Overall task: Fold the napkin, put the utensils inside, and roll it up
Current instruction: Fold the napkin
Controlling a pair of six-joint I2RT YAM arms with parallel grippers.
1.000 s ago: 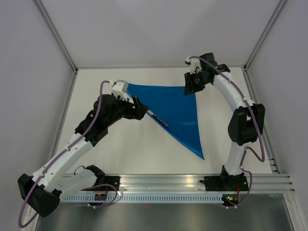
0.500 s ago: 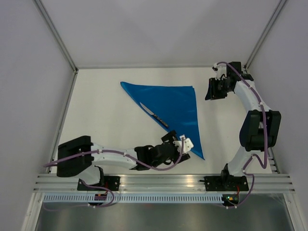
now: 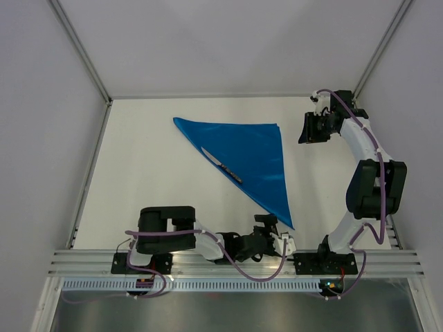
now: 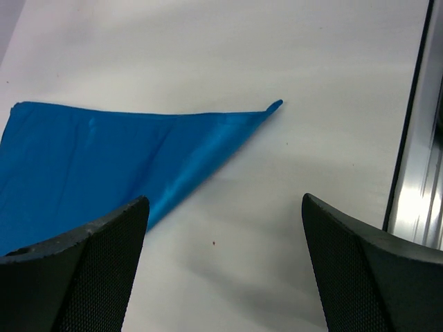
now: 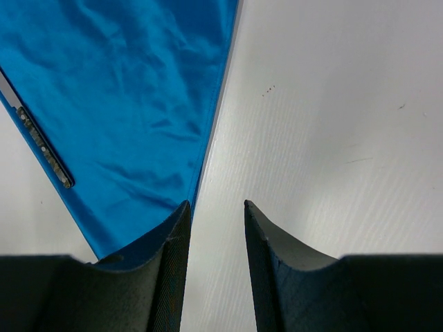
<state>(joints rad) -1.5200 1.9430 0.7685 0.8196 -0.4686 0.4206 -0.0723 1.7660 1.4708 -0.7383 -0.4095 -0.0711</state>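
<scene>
Evidently the napkin [image 3: 252, 149] was soft, light, slippery.
Its 5 o'clock corner looked easiest to pinch; left end effector [image 4: 225, 207] gaped wide, right end effector [image 5: 217, 207] narrowly parted.

My white table [image 3: 159, 187] carries the blue napkin [image 3: 252, 155], lying flat as a folded triangle. Its sharp tip lies ahead of my left gripper [image 4: 223, 199], up and slightly to the right between the wide-apart fingers. One straight edge runs directly ahead of my right gripper [image 5: 217, 203]. The knife [image 5: 41, 142] lies along the slanted edge, to that gripper's left.
</scene>
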